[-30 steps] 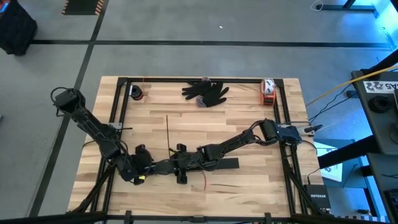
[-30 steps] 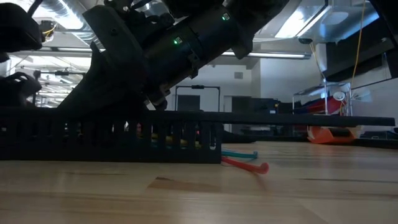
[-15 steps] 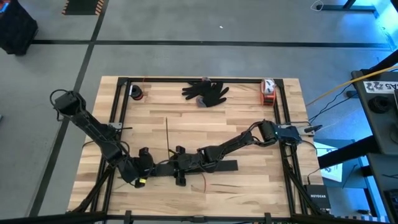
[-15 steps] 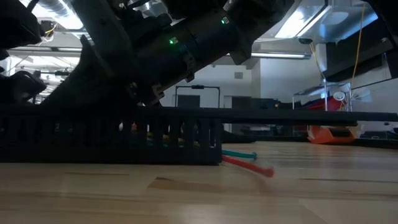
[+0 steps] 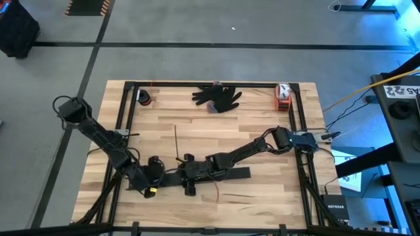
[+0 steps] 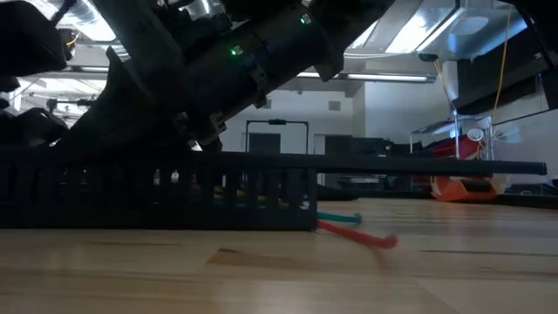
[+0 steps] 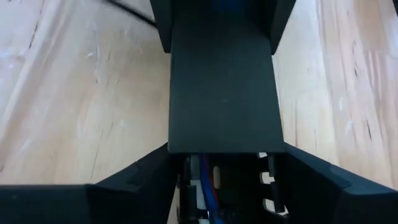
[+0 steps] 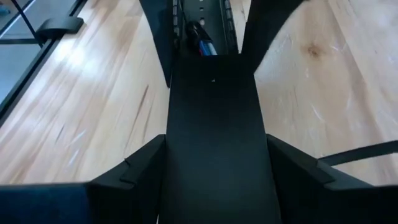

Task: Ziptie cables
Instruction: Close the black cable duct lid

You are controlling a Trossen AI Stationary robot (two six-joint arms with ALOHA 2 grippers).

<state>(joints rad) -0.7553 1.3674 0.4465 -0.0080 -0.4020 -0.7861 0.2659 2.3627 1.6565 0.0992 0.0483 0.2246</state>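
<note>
A long black comb-slotted bar [image 5: 226, 174] lies on the wooden table near its near edge, with a flat black cover [image 8: 214, 118] on top. The cables [image 7: 205, 186], white, blue and red, run inside it. Their red and teal ends [image 6: 356, 227] stick out of the bar's right end [image 6: 305, 196] onto the table. My left gripper [image 5: 155, 177] and right gripper [image 5: 188, 174] both stand over the bar, close together, each shut on it. The ziptie [image 5: 176, 141] is around the bar between them, its tail sticking out past the bar's far side. My left gripper straddles the slotted bar near its left end, its fingers [image 7: 130, 186] against the bar's two side walls, just short of the cover's end [image 7: 221, 146]. The bar rests on the table. My right gripper pinches the covered part of the bar [image 8: 214, 155] across its width, fingers [image 8: 134, 171] on its long edges, slanting down from the table's right. The bar lies flat on the table.
A black glove [image 5: 218, 97], an orange and white object [image 5: 282, 96] and a small dark spool [image 5: 144, 98] lie along the far edge. Black frame rails [image 5: 125, 118] border the table's left and right sides. Bare wood stretches between the ziptie and the right rail.
The slotted bar has slid a little toward the table's right, and the red cable end reaches farther out along the table. The right arm has shifted slightly toward the left, and the left gripper has crept toward the right.
</note>
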